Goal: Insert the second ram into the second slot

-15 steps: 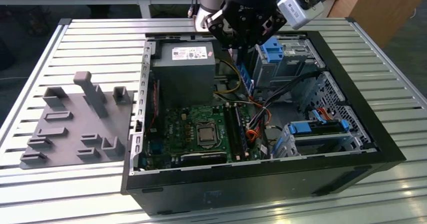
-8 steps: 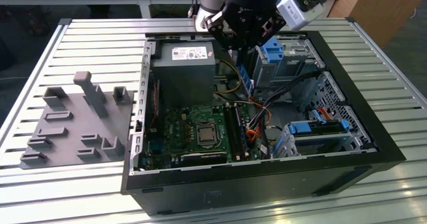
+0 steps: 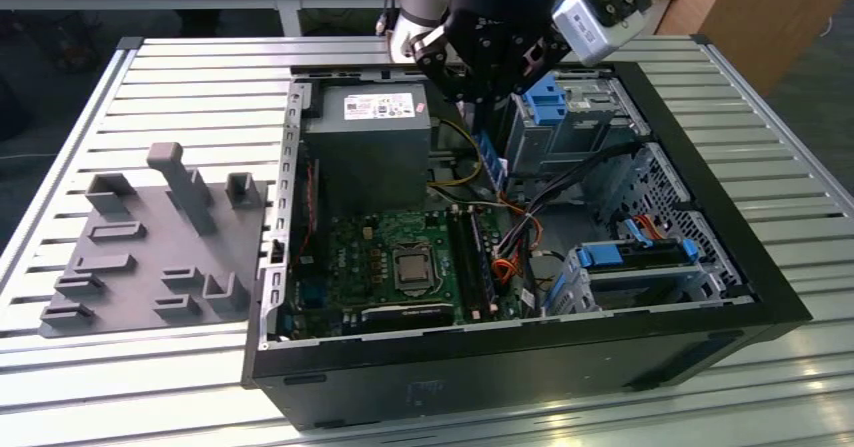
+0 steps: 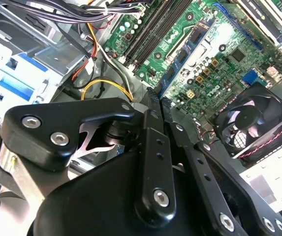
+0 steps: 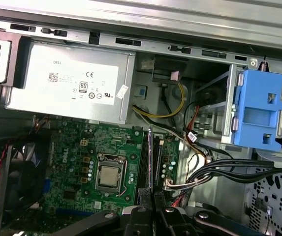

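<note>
Long thin dark-blue circuit-board RAM stick (image 3: pixel 489 162) pinched edge-on in black gripper (image 5: pixel 150 196), fingers closed on it. Hangs below hand, clear of black memory slots (image 5: pixel 142 162) on green motherboard (image 5: pixel 77 142). Grey metal power supply box (image 5: pixel 67 81) beyond; bright blue plastic drive latch (image 5: pixel 256 108) alongside.

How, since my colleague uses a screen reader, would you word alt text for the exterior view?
A black gripper holds the second ram above the motherboard inside an open computer case. The case sits on a slatted table, with a grey fixture tray at the exterior view's left.
</note>
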`<action>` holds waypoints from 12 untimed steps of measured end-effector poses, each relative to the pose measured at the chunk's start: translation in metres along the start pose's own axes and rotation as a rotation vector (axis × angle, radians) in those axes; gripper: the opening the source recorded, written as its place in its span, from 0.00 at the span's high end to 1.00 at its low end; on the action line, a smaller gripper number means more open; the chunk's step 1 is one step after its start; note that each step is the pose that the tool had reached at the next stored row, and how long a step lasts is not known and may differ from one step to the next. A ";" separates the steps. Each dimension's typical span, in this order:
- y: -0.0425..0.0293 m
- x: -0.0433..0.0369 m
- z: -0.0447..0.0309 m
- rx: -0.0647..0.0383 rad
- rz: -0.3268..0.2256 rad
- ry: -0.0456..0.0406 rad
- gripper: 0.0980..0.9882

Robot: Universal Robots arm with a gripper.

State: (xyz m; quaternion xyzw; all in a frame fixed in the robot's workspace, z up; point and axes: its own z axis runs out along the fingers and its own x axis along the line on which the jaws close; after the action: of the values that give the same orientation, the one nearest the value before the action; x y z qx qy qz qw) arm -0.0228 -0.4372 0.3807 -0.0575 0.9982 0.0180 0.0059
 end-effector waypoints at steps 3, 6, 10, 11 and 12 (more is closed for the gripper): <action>-0.0001 0.0000 0.0009 0.000 0.011 -0.0004 0.96; -0.0001 0.0000 0.0016 0.001 0.050 -0.0018 0.96; -0.0004 0.0001 0.0037 0.001 0.107 -0.0038 0.96; -0.0007 0.0002 0.0047 0.001 0.108 -0.0038 0.96; -0.0012 0.0003 0.0058 0.002 0.108 -0.0038 0.96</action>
State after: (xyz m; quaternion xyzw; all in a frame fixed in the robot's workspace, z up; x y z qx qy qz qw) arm -0.0228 -0.4382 0.3748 -0.0036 0.9998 0.0177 0.0069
